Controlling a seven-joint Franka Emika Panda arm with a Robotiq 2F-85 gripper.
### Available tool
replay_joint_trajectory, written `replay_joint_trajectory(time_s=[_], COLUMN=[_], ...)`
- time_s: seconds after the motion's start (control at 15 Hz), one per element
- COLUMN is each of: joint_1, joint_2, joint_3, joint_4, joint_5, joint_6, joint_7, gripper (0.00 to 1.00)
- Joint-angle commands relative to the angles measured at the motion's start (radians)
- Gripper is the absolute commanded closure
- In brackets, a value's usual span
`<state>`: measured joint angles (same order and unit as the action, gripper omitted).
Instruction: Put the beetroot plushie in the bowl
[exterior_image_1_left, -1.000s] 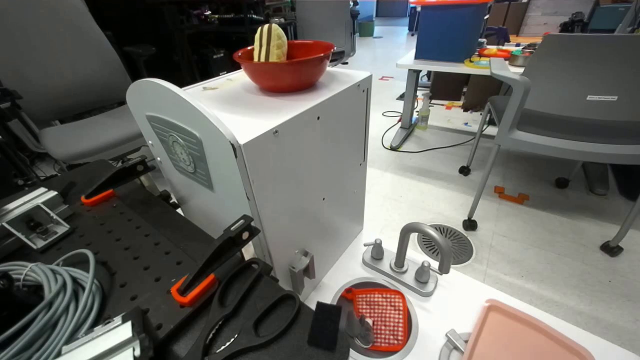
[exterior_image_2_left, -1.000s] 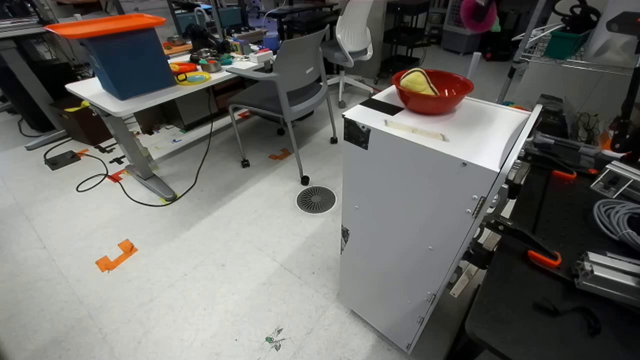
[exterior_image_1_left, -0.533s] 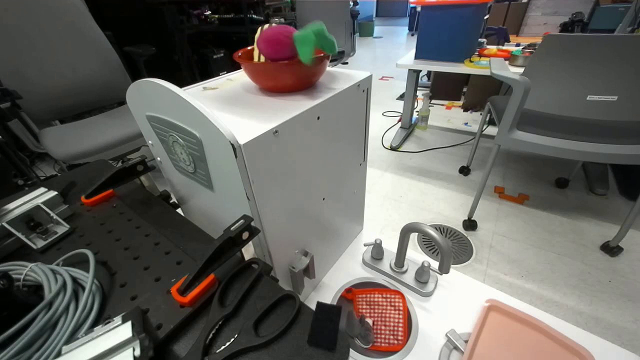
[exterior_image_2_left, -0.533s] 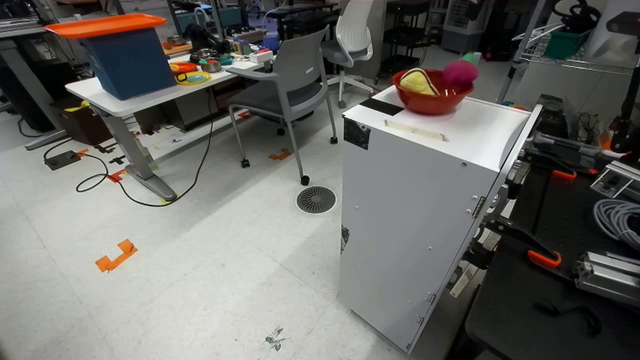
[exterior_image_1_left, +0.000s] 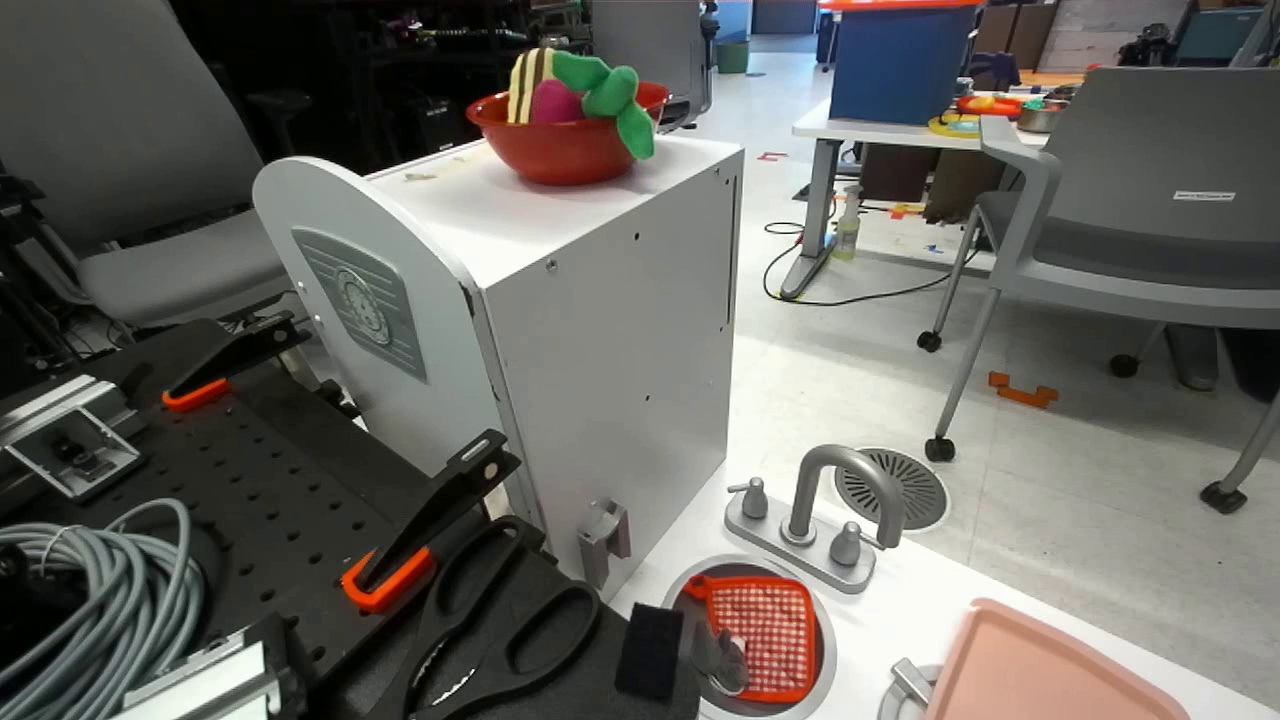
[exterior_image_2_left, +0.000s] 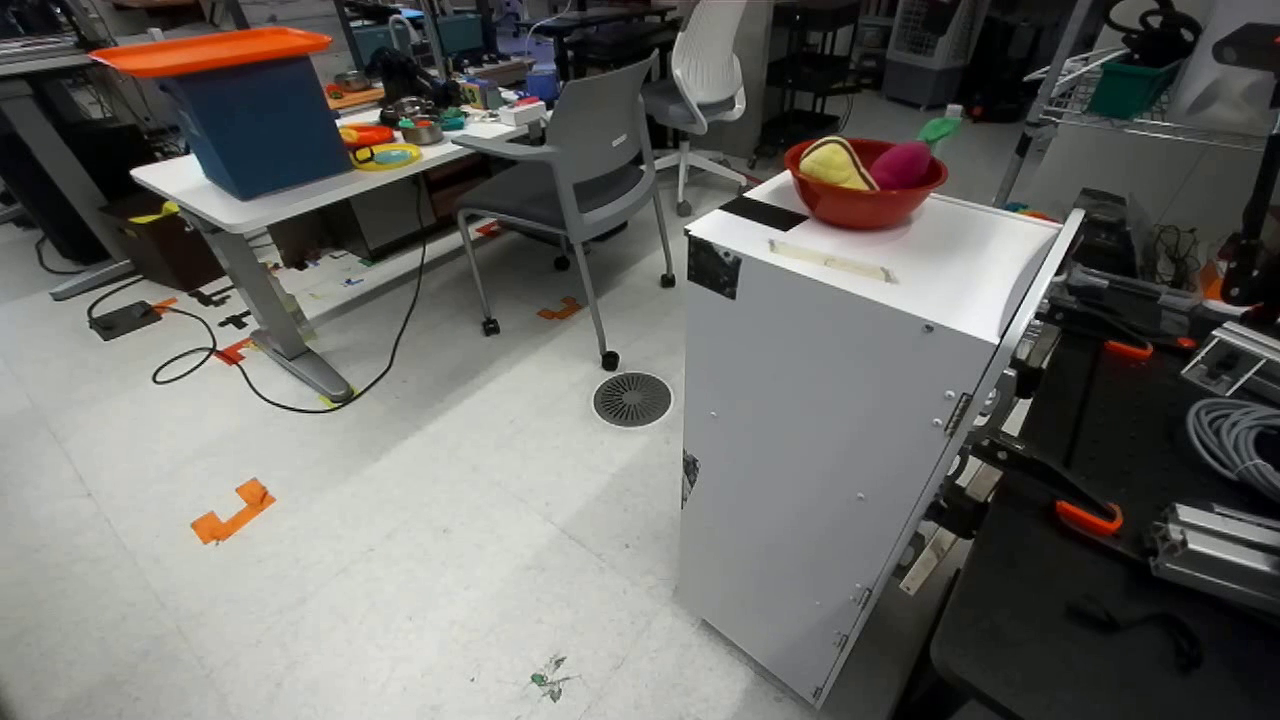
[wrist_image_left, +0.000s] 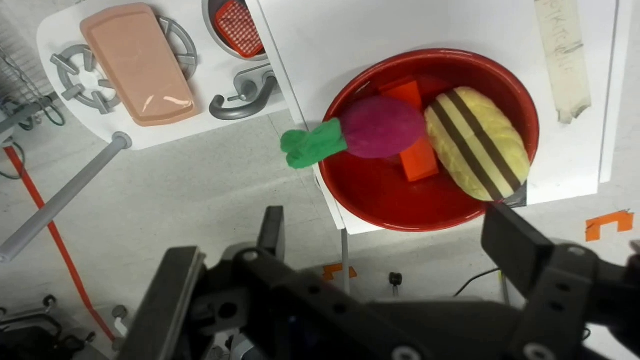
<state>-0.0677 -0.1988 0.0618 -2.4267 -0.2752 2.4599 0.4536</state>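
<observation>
Jaws wide apart, the gripper (wrist_image_left: 392, 231) holds nothing; the beetroot plushie (wrist_image_left: 384, 127) lies in the bowl (wrist_image_left: 375, 196), leaves (wrist_image_left: 316, 144) jutting out. Placing looks done; withdrawing should follow, though clearance is hard to judge.

In an exterior view the beetroot plushie (exterior_image_1_left: 603, 94) shows me only some of its pink body; the bowl (exterior_image_1_left: 563, 155) and the plushie's leaves cover the rest. The striped yellow toy (exterior_image_2_left: 833, 166) has its lower part hidden by the rim in both exterior views. In the wrist view an orange-red flat piece (wrist_image_left: 421, 160) is partly hidden by the plushie, and I can't tell what it is. A black patch (wrist_image_left: 520, 196) at an edge of the worktop (wrist_image_left: 320, 30) is partly covered by the bowl. Two of the worktop's corners run off the top, and the tape (wrist_image_left: 565, 60) is cut there, its writing hard to read. The claw (wrist_image_left: 387, 221) is cut off below.
</observation>
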Motion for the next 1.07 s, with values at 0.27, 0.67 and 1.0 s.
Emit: replay_joint_trajectory(time_s=[0.27,0.67,1.0], joint_1=[0.047,0.068,0.086], joint_2=[-0.118,-0.222,-0.239], joint_3=[0.037,0.078,0.061], joint_4=[-0.094,-0.143,-0.144], joint_5=[0.028,0.125,0.243], joint_6=[0.028,-0.108,-0.233], joint_7=[-0.036,-0.004,-0.058], gripper=[0.00,0.00,0.00])
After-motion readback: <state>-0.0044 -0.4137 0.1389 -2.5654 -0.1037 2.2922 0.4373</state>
